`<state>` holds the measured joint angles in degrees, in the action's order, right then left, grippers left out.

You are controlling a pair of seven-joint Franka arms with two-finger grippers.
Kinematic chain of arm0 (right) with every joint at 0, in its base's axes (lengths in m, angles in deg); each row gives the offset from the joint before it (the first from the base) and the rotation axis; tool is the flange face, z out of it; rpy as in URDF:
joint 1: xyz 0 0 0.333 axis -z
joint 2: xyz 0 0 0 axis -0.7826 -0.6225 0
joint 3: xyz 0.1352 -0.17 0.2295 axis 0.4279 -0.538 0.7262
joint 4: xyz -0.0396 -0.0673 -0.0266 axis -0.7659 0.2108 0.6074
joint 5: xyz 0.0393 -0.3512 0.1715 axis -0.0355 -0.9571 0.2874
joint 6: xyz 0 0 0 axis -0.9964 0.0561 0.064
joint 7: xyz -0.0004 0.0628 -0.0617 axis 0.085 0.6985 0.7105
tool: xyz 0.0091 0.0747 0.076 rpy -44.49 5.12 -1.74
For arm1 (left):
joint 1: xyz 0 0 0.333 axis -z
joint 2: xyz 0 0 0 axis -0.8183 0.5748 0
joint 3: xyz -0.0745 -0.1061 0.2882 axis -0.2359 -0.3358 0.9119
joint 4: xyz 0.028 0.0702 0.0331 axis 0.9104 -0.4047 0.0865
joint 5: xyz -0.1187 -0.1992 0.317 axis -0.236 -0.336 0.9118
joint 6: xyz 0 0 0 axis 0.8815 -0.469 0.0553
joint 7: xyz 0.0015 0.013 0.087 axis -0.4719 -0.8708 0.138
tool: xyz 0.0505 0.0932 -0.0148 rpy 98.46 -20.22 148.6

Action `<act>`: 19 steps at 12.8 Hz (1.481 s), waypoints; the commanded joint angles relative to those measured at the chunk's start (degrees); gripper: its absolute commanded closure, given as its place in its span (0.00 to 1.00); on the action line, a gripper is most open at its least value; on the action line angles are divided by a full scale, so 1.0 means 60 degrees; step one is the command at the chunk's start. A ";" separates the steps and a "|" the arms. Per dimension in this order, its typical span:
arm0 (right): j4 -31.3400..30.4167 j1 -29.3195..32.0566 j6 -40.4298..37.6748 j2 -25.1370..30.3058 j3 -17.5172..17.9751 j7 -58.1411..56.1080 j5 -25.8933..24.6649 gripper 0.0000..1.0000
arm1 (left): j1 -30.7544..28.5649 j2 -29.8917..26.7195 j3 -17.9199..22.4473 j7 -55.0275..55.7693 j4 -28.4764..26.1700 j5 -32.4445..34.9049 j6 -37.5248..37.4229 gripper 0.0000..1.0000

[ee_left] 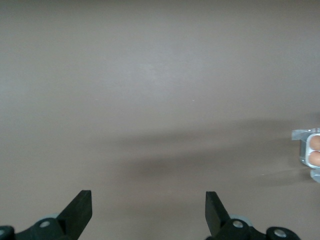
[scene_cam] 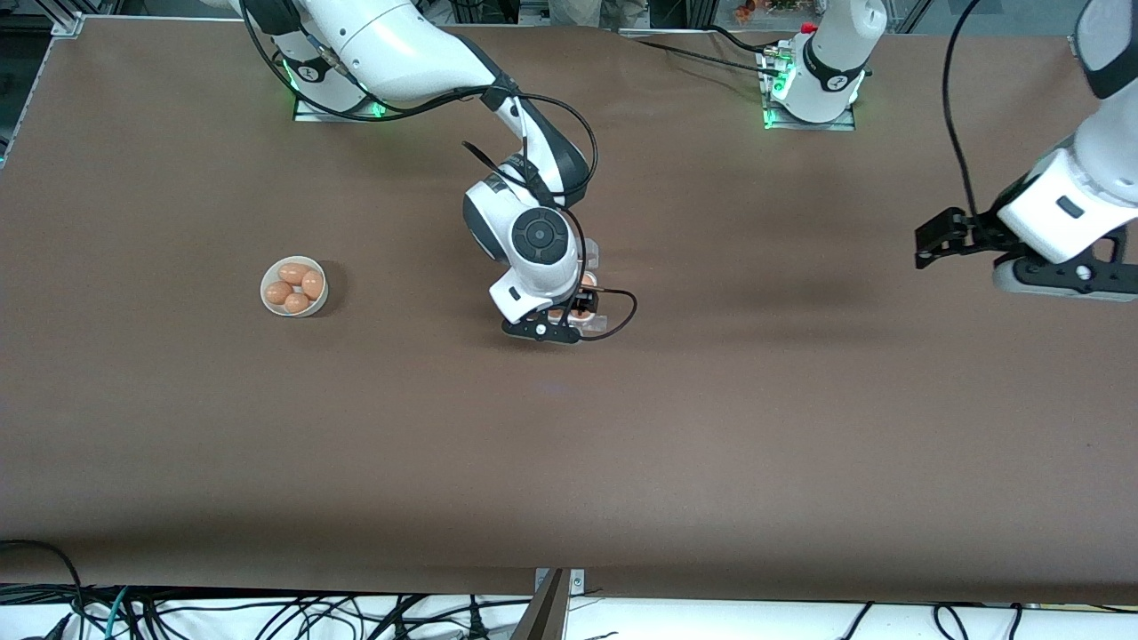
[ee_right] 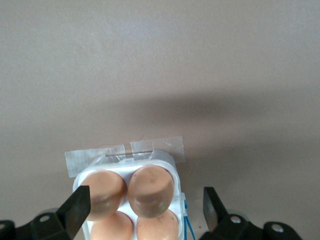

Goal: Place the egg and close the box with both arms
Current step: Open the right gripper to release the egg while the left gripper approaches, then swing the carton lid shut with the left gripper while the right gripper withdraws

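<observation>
While both hands (ee_right: 145,210) (ee_left: 149,210) gape empty, four eggs (ee_right: 150,190) fill the box (ee_right: 170,162).

right gripper (scene_cam: 569,313) over box (scene_cam: 589,293), bowl (scene_cam: 293,286) well apart

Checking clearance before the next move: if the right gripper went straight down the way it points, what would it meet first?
Probably the eggs in the box: the right gripper, open, straddles them from above.
</observation>
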<state>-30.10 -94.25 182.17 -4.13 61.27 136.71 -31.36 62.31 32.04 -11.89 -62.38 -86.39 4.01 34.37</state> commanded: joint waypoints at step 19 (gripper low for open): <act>-0.3132 0.0415 -0.5622 0.6679 -0.6952 -0.8409 -0.0021 0.00 | 0.3409 0.4967 -0.2785 0.7287 0.0583 -0.3081 0.0830 0.94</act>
<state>-47.60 -91.06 148.95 32.60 21.02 87.14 -31.36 81.16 59.49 -28.97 -20.45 -85.18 -12.76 37.93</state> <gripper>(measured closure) 0.000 0.938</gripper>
